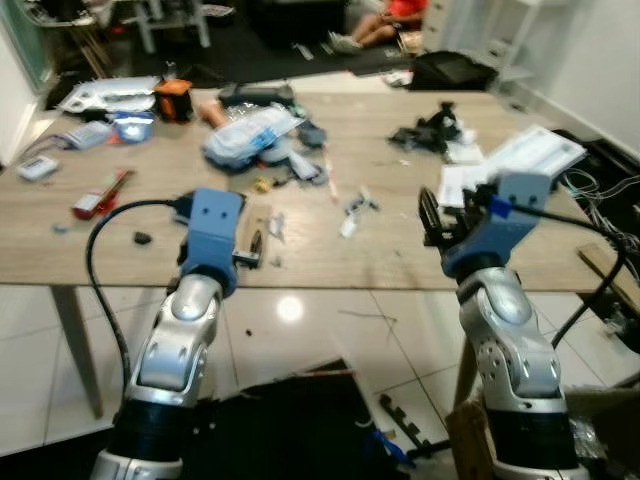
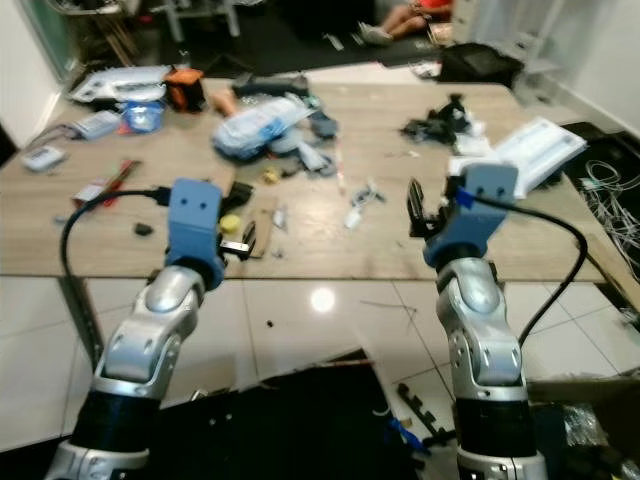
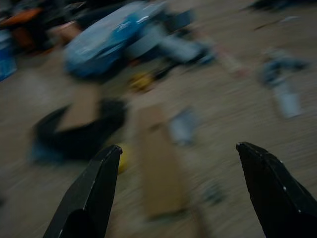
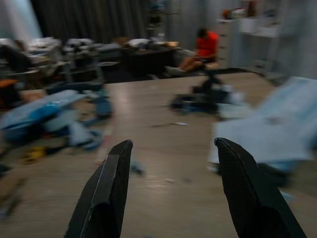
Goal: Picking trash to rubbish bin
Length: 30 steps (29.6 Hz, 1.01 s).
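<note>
Trash is scattered all over the wooden table [image 1: 400,240]: a crumpled blue-white plastic bag [image 1: 245,135] near the far middle, small scraps [image 1: 355,208] around the centre, a cardboard strip [image 3: 158,163] by the near edge. Left gripper [image 3: 178,191] hovers over that strip, jaws wide apart, holding nothing. Right gripper [image 4: 173,188] sits at the near edge, also wide open and empty. White papers [image 1: 520,160] lie toward the right edge.
</note>
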### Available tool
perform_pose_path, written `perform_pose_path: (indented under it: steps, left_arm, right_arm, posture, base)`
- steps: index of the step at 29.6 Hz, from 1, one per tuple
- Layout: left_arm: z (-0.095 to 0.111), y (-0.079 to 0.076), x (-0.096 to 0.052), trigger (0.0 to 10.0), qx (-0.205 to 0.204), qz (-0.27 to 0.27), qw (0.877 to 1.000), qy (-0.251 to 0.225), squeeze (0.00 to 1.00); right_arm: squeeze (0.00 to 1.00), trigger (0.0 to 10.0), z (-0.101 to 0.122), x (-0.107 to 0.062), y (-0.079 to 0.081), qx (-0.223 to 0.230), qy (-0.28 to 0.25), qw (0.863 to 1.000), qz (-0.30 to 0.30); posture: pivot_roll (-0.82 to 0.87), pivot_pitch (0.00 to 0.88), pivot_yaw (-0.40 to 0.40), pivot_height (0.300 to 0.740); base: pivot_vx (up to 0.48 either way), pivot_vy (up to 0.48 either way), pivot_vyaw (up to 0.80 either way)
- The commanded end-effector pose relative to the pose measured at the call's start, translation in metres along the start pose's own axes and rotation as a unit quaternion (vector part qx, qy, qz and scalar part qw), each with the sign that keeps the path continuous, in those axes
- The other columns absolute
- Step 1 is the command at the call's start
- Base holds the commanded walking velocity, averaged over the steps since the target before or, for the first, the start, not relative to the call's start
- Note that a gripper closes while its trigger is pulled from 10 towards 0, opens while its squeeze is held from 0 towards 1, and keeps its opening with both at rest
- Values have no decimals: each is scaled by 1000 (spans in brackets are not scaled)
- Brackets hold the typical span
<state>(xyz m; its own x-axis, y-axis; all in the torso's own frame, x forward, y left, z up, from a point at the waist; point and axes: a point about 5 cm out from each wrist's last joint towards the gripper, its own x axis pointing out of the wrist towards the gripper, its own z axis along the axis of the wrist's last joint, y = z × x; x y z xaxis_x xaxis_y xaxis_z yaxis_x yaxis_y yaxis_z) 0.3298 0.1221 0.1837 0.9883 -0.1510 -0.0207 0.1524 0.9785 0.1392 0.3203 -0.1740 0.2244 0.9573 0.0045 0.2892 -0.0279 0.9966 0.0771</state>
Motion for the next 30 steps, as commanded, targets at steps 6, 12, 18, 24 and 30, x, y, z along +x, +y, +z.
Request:
perform_pose_path:
  steps: [6,12,18,24,30]
  left_arm:
    - [6,0,4,10000,9,6,1000,-4,0]
    - [6,6,5,10000,4,20,1000,-7,0]
    - [9,4,4,10000,0,14,1000,-10,0]
    - [11,3,3,10000,-8,10,1000,-11,0]
    - [14,-1,2,10000,-30,-2,999,-23,0]
  right_arm:
    - [0,10000,-8,4,-4,-2,16,1000,-15]
    - [0,10000,-11,5,-4,-6,23,1000,-15]
    - [0,10000,-14,7,-2,-2,29,999,-13]
    - [0,10000,-15,7,1,-10,32,999,-2]
    - [0,10000,-15,7,5,-9,31,999,11]
  posture:
    - [14,85,22,740]
    - [9,95,21,740]
    - [12,97,20,740]
    - [16,99,20,740]
    - [14,102,23,740]
  base:
    - [0,0,-800]
    - [0,0,-800]
    - [0,0,-709]
    - [0,0,-81]
    - [0,0,0]
